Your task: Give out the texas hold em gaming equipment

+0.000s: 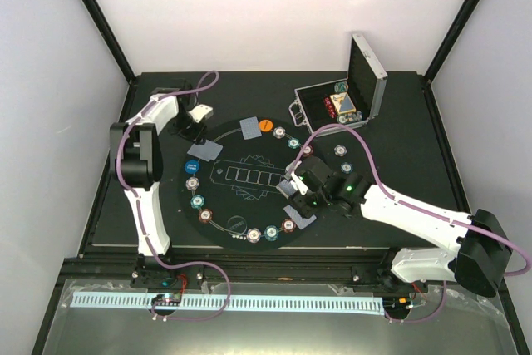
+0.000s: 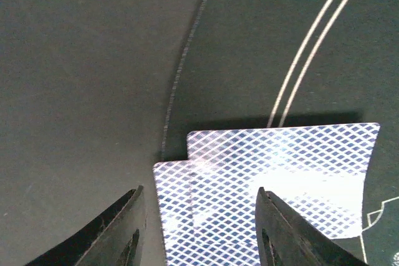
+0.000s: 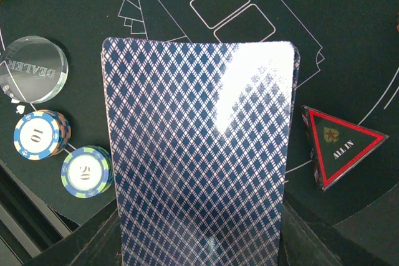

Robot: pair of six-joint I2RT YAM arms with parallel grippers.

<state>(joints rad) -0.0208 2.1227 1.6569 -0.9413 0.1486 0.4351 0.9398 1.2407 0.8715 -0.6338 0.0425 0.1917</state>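
Two grey-blue-backed playing cards (image 2: 262, 185) lie flat and overlapping on the black mat (image 2: 249, 42), at its left rim. My left gripper (image 2: 199, 232) hovers over them, open, one finger over the cards, the other off their left edge, and nothing clamped. From above, this gripper (image 1: 198, 130) sits just behind that card pair (image 1: 208, 150). My right gripper (image 3: 199, 244) is shut on a playing card or two held at a slant over the mat. Below it I see the red triangle marker (image 3: 340, 144), a clear dealer button (image 3: 34, 70) and two chips (image 3: 40, 134) (image 3: 87, 171).
Chips (image 1: 196, 201) ring the round mat (image 1: 224, 197). Another card pair (image 1: 249, 128) and an orange disc (image 1: 266, 125) lie at the back, a blue disc (image 1: 192, 167) at the left, more cards (image 1: 301, 215) at the front right. The open silver case (image 1: 337, 106) stands behind.
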